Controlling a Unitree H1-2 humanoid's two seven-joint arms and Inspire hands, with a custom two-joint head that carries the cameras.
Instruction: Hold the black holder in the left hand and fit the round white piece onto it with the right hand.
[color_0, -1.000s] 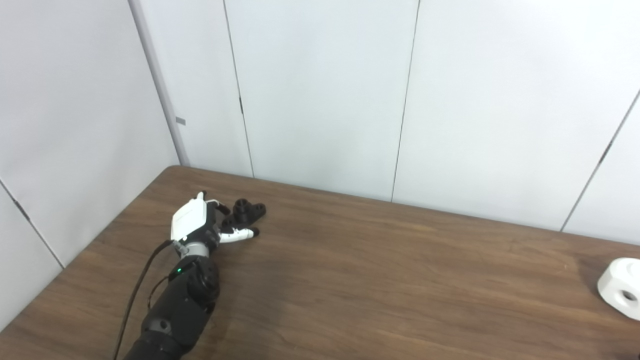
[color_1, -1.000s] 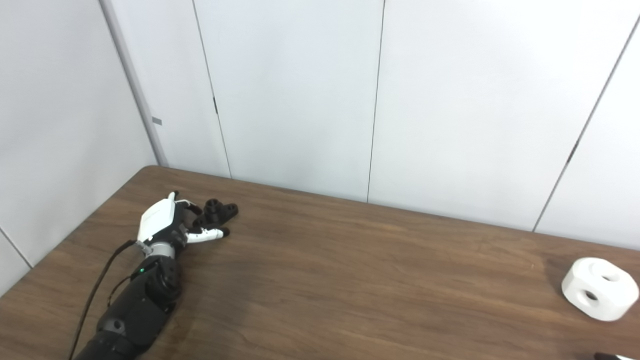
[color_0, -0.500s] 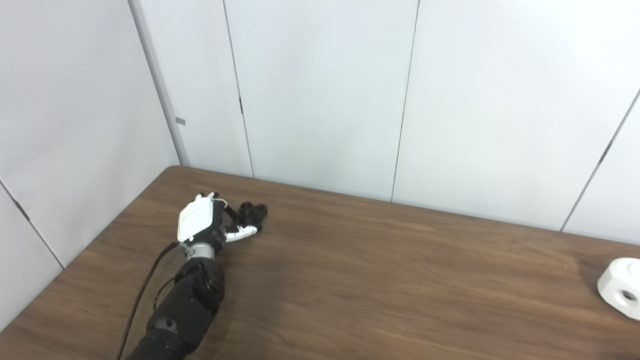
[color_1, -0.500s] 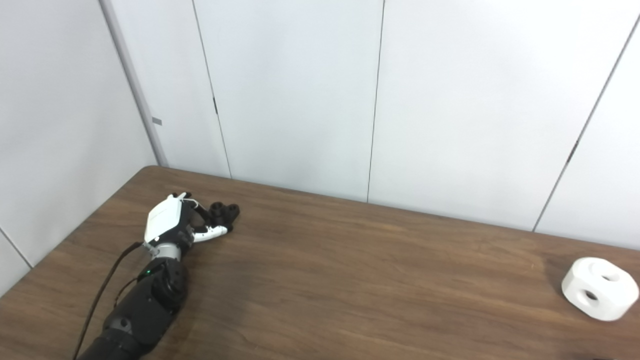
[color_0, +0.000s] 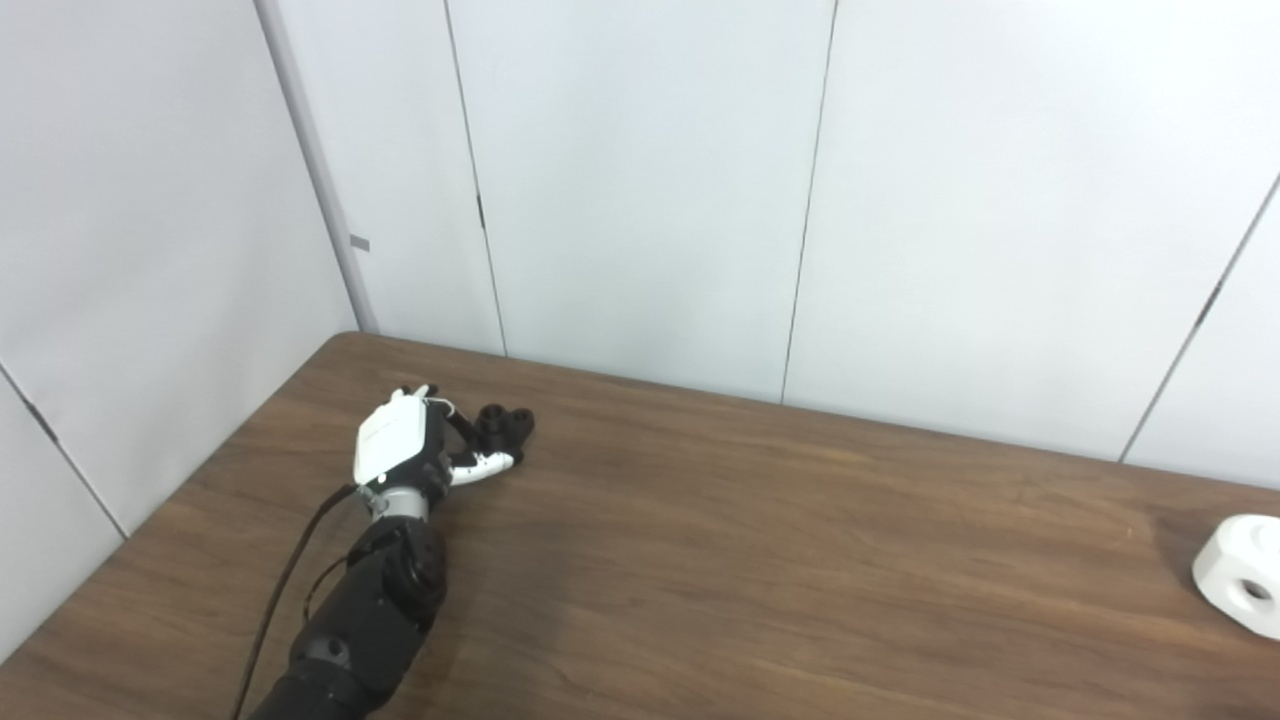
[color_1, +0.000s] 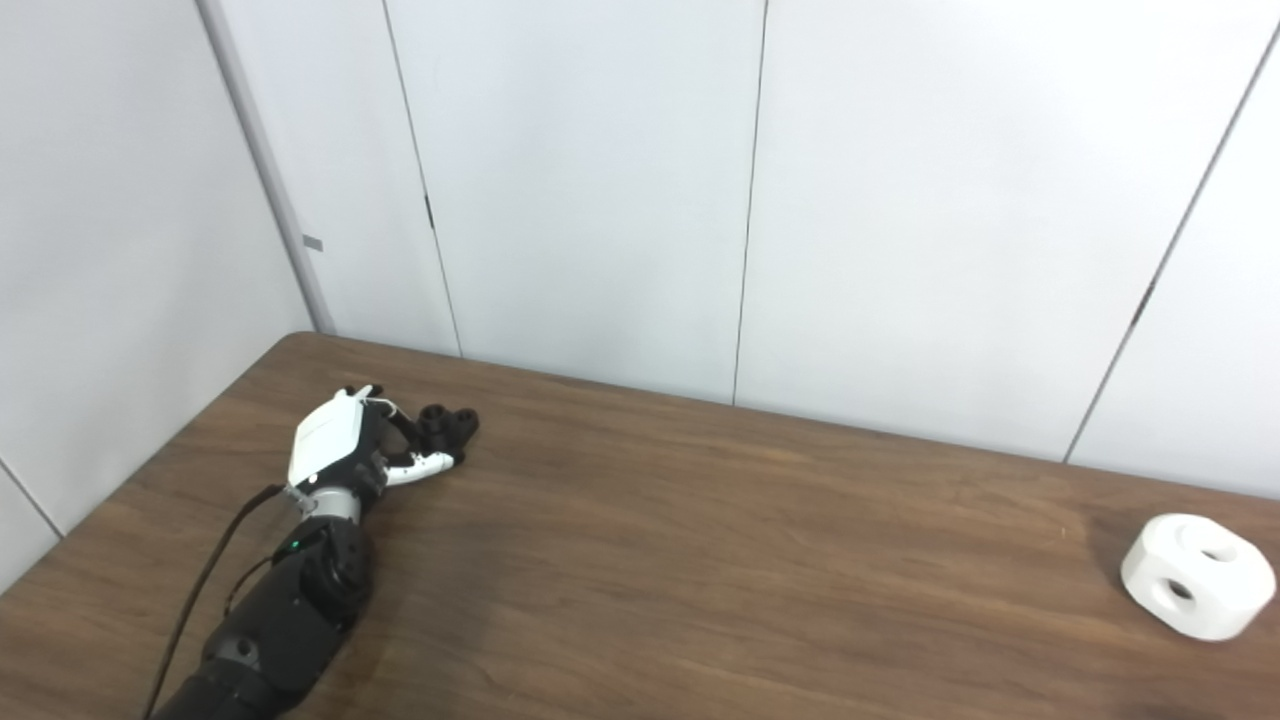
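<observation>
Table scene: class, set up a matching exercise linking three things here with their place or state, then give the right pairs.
Things:
1. black holder
2. white piece
3. left robot hand

Places or states:
A. alone near the table's right edge
B. reaching in from the lower left, fingers around a part
C. far left of the table, between the fingers

Pairs: 1-C, 2-A, 3-B
</observation>
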